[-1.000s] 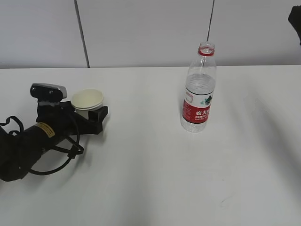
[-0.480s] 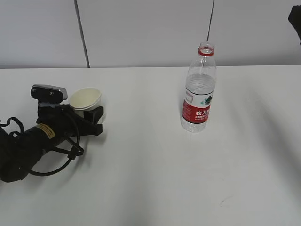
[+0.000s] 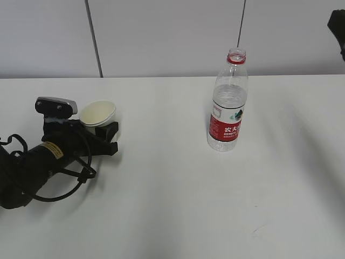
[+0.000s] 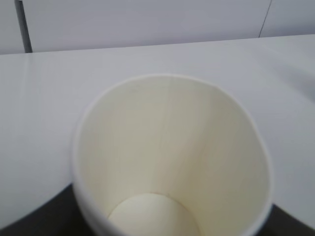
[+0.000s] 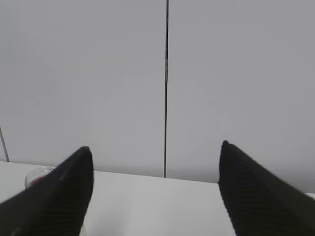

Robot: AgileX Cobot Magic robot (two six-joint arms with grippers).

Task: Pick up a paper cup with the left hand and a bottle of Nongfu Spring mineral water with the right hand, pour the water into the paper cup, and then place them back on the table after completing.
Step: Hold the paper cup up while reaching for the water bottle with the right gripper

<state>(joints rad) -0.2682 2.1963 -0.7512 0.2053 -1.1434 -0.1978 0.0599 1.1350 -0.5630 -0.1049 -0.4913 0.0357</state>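
The paper cup [image 3: 98, 114], white and empty, stands on the table [image 3: 178, 194] at the left, leaning slightly. My left gripper [image 3: 106, 136] lies low on the table with its black fingers pressed to the cup's sides, shut on it. In the left wrist view the cup [image 4: 172, 147] fills the frame, with a dark finger [image 4: 29, 223] at each lower corner. The Nongfu Spring bottle [image 3: 227, 108] stands upright and uncapped at centre right, with a red label and water partway up. My right gripper [image 5: 155, 191] is open and empty, high at the exterior view's top right edge [image 3: 337, 24]. The bottle's rim [image 5: 37, 176] shows by its left finger.
A grey panelled wall [image 3: 161, 38] with dark vertical seams rises behind the table's far edge. The left arm's black cable [image 3: 64, 186] loops on the tabletop beside the arm. White tabletop stretches between cup and bottle and toward the front.
The left gripper's fingers closed in on the cup, which shifted slightly left and tilted. The bottle stayed put, and the right arm barely moved.
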